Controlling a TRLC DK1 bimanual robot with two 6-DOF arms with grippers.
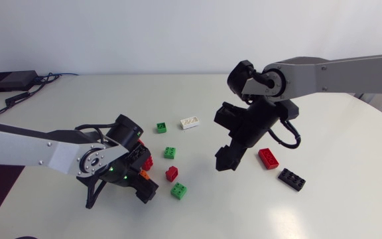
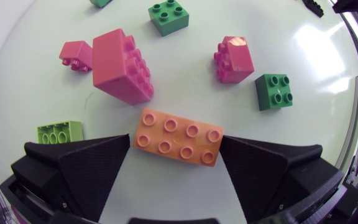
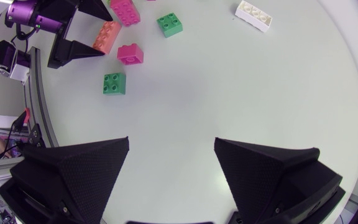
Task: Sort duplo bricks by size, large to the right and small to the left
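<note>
Left wrist view: left gripper [image 2: 175, 149] fingers set around orange 2x4 brick [image 2: 178, 137], just clear of both short ends, brick between them on table [image 2: 179, 196]. Best keep grip square, lift straight, clear red brick [image 2: 120, 65] just ahead, carry right. Left arm low, wrist pitched down. Right gripper [image 3: 171, 155] wide open, empty, hovering

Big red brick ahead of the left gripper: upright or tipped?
Tipped. The big red brick lies on its side, studs pointing sideways, not up.
</note>
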